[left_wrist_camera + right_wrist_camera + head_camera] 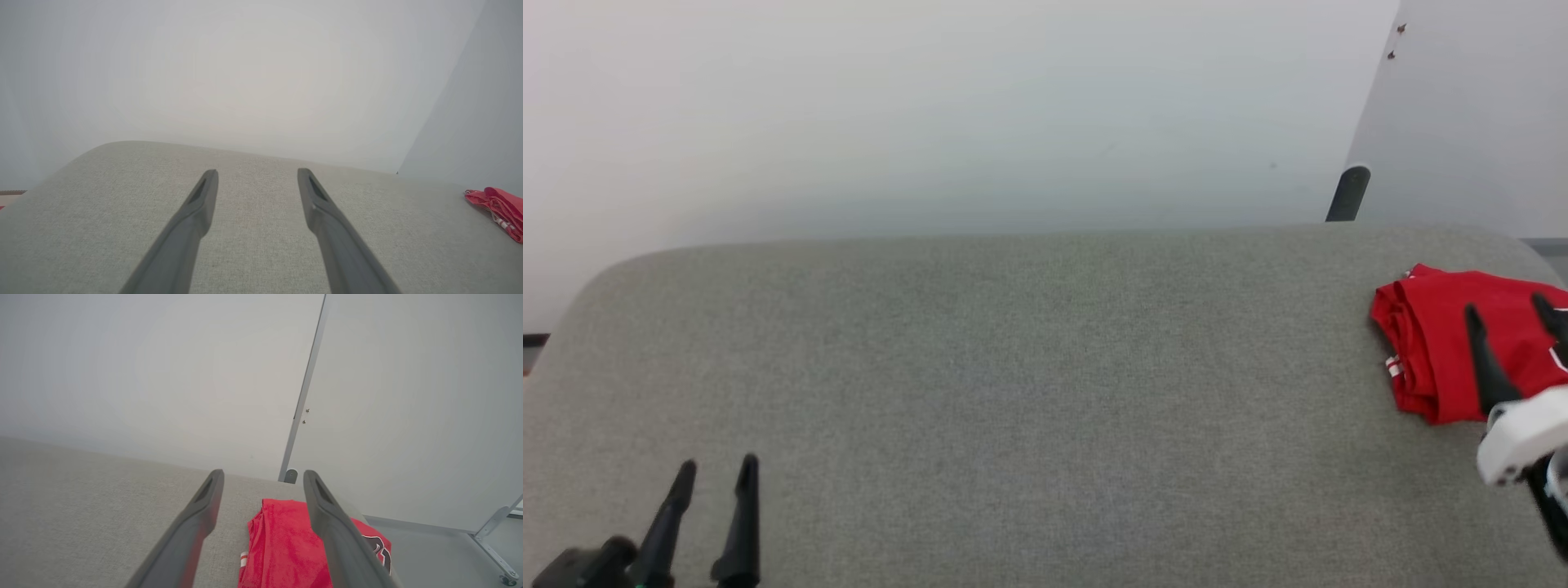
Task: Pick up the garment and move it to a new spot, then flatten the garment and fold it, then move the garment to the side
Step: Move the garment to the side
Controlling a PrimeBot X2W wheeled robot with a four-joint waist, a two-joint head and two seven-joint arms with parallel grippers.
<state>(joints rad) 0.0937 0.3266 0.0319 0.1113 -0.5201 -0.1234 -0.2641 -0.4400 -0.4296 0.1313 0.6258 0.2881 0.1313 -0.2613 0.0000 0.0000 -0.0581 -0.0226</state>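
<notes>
A wide grey fabric-covered worktop (1045, 392) with rounded corners stands before a plain pale wall (931, 122). The garment (1437, 343), red and folded into a compact bundle, lies at the worktop's far right end, close to the edge. A sliver of white-and-red striped trim shows on its left side, and in the right wrist view part of a dark and white chest graphic shows on the garment (282, 547).

The right gripper (1507, 306) is over the garment, its 2 dark fingers pointing away from the robot. Its jaws are spread wide and grip nothing; the right wrist view looks along the right gripper (263, 473) with red cloth lying below and between the fingers. The fingers do not touch the cloth.

The left gripper (719, 465) is at the lower left, over bare worktop and well apart from the garment. Its jaws are also wide apart and empty. In the left wrist view, beyond the left gripper (257, 173), the garment (496, 206) is a small red shape at the far right.

A dark post (1349, 194) rises behind the worktop beside a grey panel (1478, 106).
</notes>
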